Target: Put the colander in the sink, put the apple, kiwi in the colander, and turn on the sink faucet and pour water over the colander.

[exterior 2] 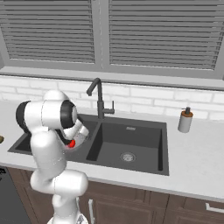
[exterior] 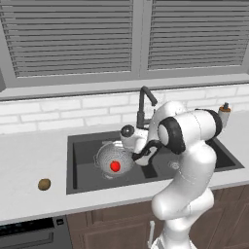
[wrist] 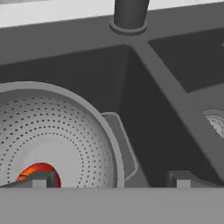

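1. Left base view: we list a round silver mesh colander [exterior: 114,158] in the dark grey double sink's [exterior: 73,163] left basin, holding a red apple [exterior: 115,166]; a brown oval kiwi [exterior: 44,184] lies on the white counter [exterior: 29,155].
2. Right base view: we note a tall dark faucet [exterior 2: 99,98] and a grey soap bottle [exterior 2: 185,120].
3. Hand view: we record the gripper [wrist: 111,180] spread wide, empty, at the colander's rim.

The arm [exterior: 187,165] is built of thick, rounded, glossy white segments, joined by black bands and dark rings at the joints, and in the right base view it shows a round white cap edged in black on its upper joint. Its hand is white with a small dark grey ball-shaped knob on top and a dark underside. Two small, dark, squarish fingers [wrist: 43,178], each marked with a pale grey square patch, end the hand.
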Robot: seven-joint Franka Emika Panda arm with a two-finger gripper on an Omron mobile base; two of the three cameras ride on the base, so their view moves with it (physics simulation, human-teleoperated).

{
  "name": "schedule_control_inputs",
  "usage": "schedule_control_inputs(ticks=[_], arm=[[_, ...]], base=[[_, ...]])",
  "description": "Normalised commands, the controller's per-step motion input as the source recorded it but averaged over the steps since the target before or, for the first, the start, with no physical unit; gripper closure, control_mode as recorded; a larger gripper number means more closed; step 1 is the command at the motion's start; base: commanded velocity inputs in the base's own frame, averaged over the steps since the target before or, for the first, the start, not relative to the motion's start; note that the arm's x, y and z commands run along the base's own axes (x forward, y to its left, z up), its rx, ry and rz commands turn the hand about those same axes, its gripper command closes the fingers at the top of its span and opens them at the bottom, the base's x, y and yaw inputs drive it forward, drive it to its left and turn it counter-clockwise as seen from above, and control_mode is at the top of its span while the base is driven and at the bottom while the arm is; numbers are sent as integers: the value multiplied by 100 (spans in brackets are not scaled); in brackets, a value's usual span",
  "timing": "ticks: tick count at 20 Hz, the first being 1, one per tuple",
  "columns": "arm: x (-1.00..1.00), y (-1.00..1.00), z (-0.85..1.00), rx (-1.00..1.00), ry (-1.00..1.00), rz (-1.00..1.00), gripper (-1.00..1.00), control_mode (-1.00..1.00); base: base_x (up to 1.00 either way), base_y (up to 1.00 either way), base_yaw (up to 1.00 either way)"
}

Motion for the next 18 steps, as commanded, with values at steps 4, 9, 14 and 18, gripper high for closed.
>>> schedule_control_inputs(ticks=[4,9,14,18], arm=[[-49,0,100,0,-3,23,-100,-100],[-76,2,77,0,-3,32,-100,-100],[-40,34,96,0,2,28,-100,-100],[-3,56,100,-2,13,23,-100,-100]], base=[[0,0,0],[0,0,0],[0,0,0],[0,0,0]])
